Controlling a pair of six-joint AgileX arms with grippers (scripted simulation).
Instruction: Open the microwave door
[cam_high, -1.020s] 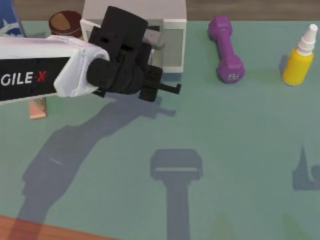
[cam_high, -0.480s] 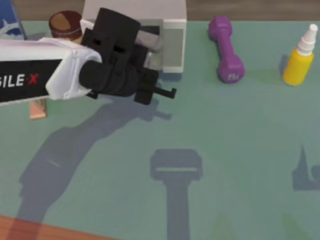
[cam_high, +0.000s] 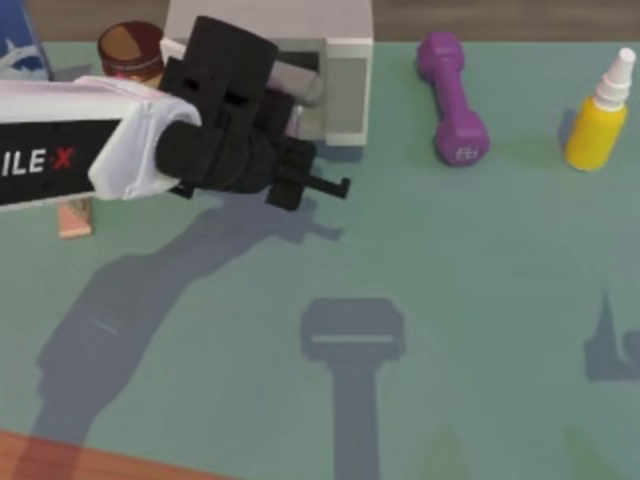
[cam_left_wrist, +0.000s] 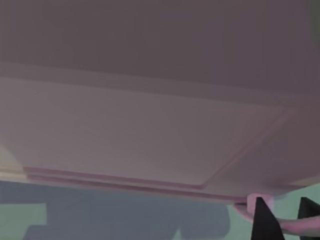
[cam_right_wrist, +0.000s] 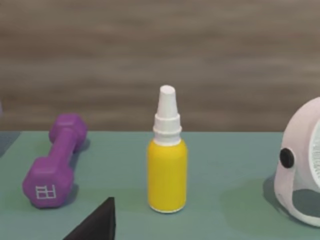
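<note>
The silver-grey microwave stands at the table's back edge, left of centre, its light control strip on the right. My left arm reaches over its front and hides most of the microwave door. The left gripper sits just in front of the oven. In the left wrist view the microwave door fills the picture, and the left gripper is shut on its pale handle. The door stands swung out from the oven. One dark finger of my right gripper shows in the right wrist view, at the bottom, left of centre.
A purple dumbbell and a yellow dropper bottle stand right of the oven. A brown jar and a blue box are at the back left, with a small pink block nearer. A white fan is at the far right.
My left gripper has drifted slightly left with the door handle in it, and a little more of the oven's inside shows beside the control strip. The right arm has not moved.
</note>
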